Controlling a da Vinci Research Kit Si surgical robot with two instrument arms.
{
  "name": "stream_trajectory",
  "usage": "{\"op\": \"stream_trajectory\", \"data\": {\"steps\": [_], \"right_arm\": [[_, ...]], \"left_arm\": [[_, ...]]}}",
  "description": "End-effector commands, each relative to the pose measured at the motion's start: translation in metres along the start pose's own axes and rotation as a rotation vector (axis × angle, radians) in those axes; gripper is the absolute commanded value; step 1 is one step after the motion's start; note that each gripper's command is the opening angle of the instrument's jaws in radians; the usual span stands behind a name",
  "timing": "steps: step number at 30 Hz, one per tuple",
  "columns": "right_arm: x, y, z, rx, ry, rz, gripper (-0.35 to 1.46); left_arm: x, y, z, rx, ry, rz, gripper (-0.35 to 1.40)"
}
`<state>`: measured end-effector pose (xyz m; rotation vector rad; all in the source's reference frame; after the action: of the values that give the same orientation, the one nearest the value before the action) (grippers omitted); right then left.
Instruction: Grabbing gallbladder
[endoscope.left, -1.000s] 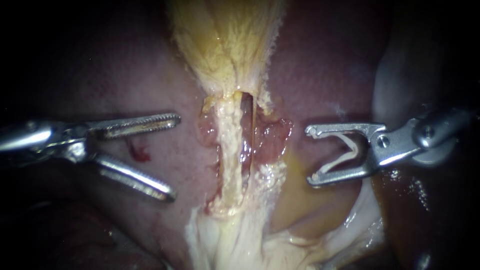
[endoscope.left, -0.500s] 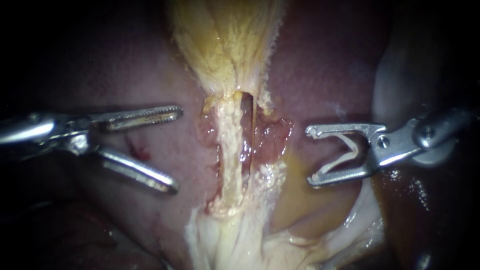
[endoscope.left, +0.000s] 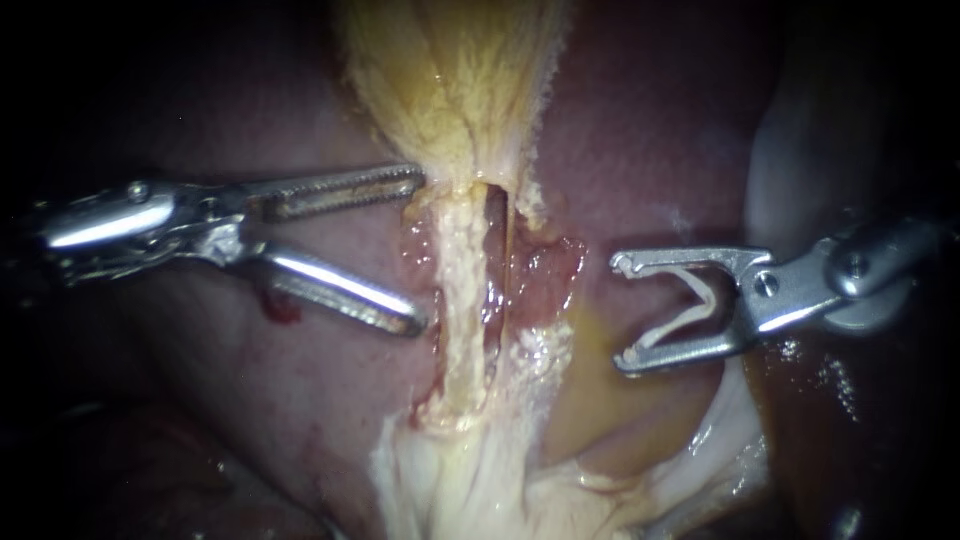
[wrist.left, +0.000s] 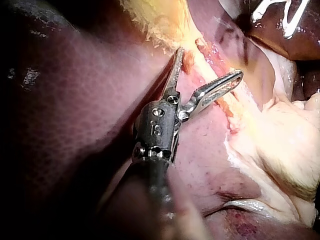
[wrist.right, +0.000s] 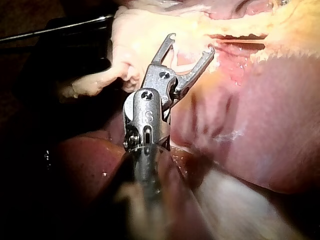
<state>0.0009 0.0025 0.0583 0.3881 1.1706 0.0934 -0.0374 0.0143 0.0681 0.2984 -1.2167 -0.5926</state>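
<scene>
Here, the yellow gallbladder (endoscope.left: 450, 80) sits at top centre over the liver (endoscope.left: 640, 130), while the left instrument (endoscope.left: 418, 250) has its pincer spread and gripping nothing: upper tip at the gallbladder's lower edge, lower tip just beside the pale strand (endoscope.left: 458, 300). Across bare liver, well apart from that strand, the right instrument (endoscope.left: 622, 310) holds its wide pincer on a white clip (endoscope.left: 680, 326). The endoscope view and the left wrist view both show the upper tip touching the gallbladder's frayed edge.

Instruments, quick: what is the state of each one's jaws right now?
Left instrument: jaws open, gripping nothing, upper tip close to the gallbladder.
Right instrument: jaws holding a white clip between them.
</scene>
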Motion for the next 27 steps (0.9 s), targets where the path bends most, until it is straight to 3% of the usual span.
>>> {"op": "stream_trajectory", "data": {"steps": [1, 8, 13, 17, 20, 27], "right_arm": [[0.0000, 0.0000, 0.0000, 0.000, 0.000, 0.000, 0.48], [0.0000, 0.0001, 0.0001, -0.001, 0.000, 0.000, 0.48], [0.0001, 0.0001, 0.0002, 0.002, 0.000, 0.001, 0.48], [0.0001, 0.0001, 0.0002, 0.002, 0.000, 0.001, 0.48], [0.0001, 0.0001, 0.0002, 0.002, 0.000, 0.001, 0.48], [0.0001, 0.0000, 0.0002, 0.005, 0.001, 0.000, 0.48]], "left_arm": [[0.0000, 0.0002, 0.0001, -0.004, 0.000, -0.001, 0.81], [0.0004, 0.0013, 0.0001, -0.041, -0.002, -0.001, 0.54], [0.0011, 0.0022, -0.0003, -0.073, -0.008, -0.030, 0.22], [0.0017, 0.0025, -0.0005, -0.083, 0.009, -0.035, -0.05], [0.0017, 0.0024, -0.0007, -0.090, 0.023, -0.048, -0.35], [0.0016, 0.0019, -0.0012, -0.097, 0.077, -0.089, -0.35]]}}
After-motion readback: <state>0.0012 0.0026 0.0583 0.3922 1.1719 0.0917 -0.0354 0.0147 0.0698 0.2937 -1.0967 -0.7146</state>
